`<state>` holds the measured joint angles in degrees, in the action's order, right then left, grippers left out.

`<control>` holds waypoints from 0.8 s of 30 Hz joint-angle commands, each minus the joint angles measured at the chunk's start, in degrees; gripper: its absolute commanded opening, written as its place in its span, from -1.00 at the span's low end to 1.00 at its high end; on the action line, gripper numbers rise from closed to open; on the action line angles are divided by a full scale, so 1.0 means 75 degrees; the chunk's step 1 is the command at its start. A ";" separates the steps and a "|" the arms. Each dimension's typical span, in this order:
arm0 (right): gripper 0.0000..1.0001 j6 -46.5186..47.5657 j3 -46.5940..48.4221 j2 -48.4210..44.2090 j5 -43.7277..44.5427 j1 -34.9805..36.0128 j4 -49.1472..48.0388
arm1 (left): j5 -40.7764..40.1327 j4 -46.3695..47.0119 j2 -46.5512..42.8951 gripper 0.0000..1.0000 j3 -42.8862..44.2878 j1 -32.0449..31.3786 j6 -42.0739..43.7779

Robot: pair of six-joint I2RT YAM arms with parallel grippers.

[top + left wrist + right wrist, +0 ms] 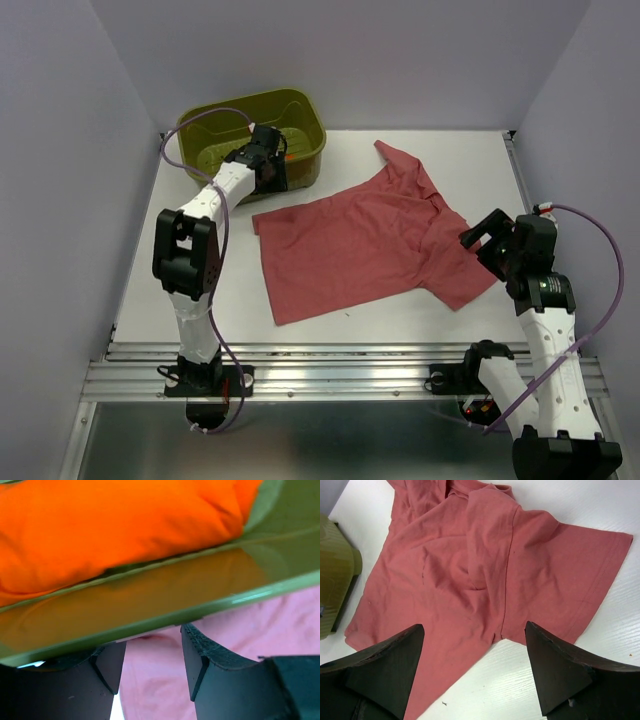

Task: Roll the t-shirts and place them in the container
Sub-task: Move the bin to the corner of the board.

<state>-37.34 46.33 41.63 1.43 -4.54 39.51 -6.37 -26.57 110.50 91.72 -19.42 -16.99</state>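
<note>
The left jaws stand open at the olive basket's [300, 112] near wall, the orange-red roll [115, 525] lying inside. The left arm [215, 195] reaches far-left, elbow bent. The right jaws gape empty above the near-right sleeve of the rose-red t-shirt [350, 245], which is spread on the bench [470, 160].

Plain rose-red t-shirt [360, 245], bright orange-red rolled t-shirt [100, 525], olive-green basket [305, 160], white table [480, 170], pale lilac walls [60, 150]
</note>
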 commanded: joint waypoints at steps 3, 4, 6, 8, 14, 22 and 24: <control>0.75 0.0092 -0.0036 -0.0019 -0.0085 -0.0040 -0.0381 | -0.0463 -0.0266 0.0196 0.17 0.1058 0.0561 0.0297; 0.75 0.0092 -0.0048 -0.0019 -0.0085 -0.0040 -0.0392 | -0.0451 -0.0278 0.0243 0.17 0.1117 0.0620 0.0332; 0.75 0.0104 -0.0060 0.0016 -0.0085 -0.0040 -0.0404 | -0.0521 -0.0348 0.0407 0.17 0.1316 0.0807 0.0367; 0.75 0.0104 -0.0060 0.0040 -0.0074 -0.0040 -0.0404 | -0.0568 -0.0407 0.0559 0.17 0.1469 0.0959 0.0437; 0.82 0.0104 -0.0141 0.0075 0.0032 -0.0040 -0.0451 | -0.0744 -0.0653 0.0794 0.17 0.1938 0.1124 0.0590; 0.82 0.0350 -0.0399 0.0402 -0.0376 -0.0040 -0.0545 | -0.0276 -0.0782 -0.0525 0.18 0.1134 0.0810 0.0578; 0.83 0.0385 -0.0446 0.0438 -0.0413 -0.0040 -0.0545 | -0.0310 -0.0689 -0.1029 0.19 0.0617 0.0517 0.0602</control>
<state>-36.21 43.33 44.80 0.34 -4.54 38.00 -9.26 -31.81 114.45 100.60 -12.34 -13.32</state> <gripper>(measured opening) 0.915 0.590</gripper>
